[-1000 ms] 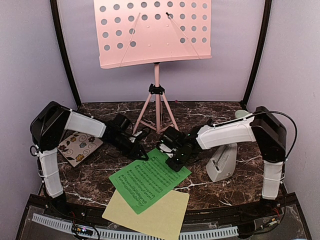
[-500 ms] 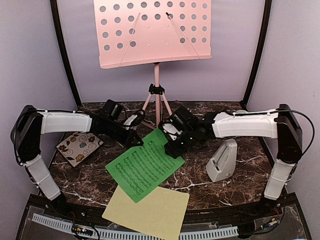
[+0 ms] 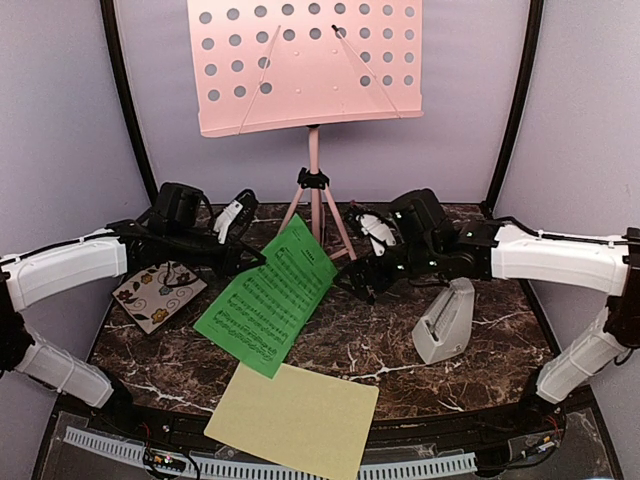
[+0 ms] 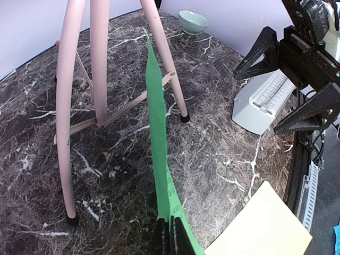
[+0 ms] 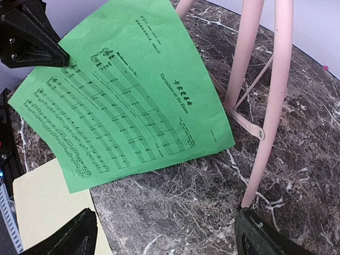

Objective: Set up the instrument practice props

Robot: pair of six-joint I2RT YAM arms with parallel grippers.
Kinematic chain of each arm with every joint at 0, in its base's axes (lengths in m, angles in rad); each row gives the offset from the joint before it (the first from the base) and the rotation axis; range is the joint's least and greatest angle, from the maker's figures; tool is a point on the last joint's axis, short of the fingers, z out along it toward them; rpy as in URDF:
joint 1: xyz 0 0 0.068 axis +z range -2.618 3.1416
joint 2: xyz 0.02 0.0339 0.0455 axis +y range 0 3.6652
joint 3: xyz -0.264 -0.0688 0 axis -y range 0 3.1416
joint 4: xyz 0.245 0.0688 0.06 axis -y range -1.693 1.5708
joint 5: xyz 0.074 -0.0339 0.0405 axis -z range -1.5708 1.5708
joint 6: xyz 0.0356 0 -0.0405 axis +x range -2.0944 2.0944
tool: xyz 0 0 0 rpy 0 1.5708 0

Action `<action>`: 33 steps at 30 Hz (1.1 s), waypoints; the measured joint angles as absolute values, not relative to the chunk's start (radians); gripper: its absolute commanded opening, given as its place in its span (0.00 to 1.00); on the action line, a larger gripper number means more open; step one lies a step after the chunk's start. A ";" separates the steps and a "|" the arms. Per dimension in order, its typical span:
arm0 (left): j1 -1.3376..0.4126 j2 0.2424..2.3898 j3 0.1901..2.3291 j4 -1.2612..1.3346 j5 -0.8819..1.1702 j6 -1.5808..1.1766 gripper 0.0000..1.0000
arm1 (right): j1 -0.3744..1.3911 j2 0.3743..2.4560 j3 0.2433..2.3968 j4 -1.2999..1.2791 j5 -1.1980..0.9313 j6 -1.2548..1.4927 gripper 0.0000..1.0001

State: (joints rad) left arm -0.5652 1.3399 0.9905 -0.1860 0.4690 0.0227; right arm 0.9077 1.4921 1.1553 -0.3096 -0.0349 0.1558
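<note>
Left gripper [image 3: 243,263]: I've got it pinched shut on the green sheet's [image 3: 265,300] left edge, sheet tilted up (top corner near the stand [image 3: 318,215] legs).
Right gripper [image 3: 358,283]: wide open, holding nothing, just beside the sheet's right edge.
Free room: bare table [image 3: 370,345] between sheet and metronome [image 3: 445,322].

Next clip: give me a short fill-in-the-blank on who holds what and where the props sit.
1. The left gripper has its jaws shut on the green music sheet; the right gripper has its jaws ____.
2. The pale yellow music sheet lies ____ on the table.
3. The metronome stands on the ____ arm's side.
Missing: open; flat; right.
</note>
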 measured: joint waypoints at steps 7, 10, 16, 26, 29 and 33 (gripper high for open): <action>-0.577 1.211 0.963 -0.192 0.471 0.102 0.00 | 0.879 1.302 0.959 -0.184 -0.102 0.199 0.91; -0.582 1.144 0.968 -0.193 0.483 0.111 0.00 | 0.854 1.231 0.884 -0.115 -0.132 0.225 0.92; -0.601 1.103 1.055 -0.187 0.537 0.058 0.00 | 0.806 1.140 0.778 0.035 -0.183 0.297 0.94; -0.605 1.106 1.225 -0.113 0.657 -0.073 0.00 | 0.797 1.236 0.850 0.226 -0.297 0.363 0.97; -0.605 1.125 1.262 -0.066 0.693 -0.127 0.00 | 0.797 1.272 0.894 0.292 -0.323 0.397 0.97; -0.605 1.154 1.293 0.004 0.733 -0.196 0.00 | 0.797 1.301 0.957 0.378 -0.350 0.438 0.91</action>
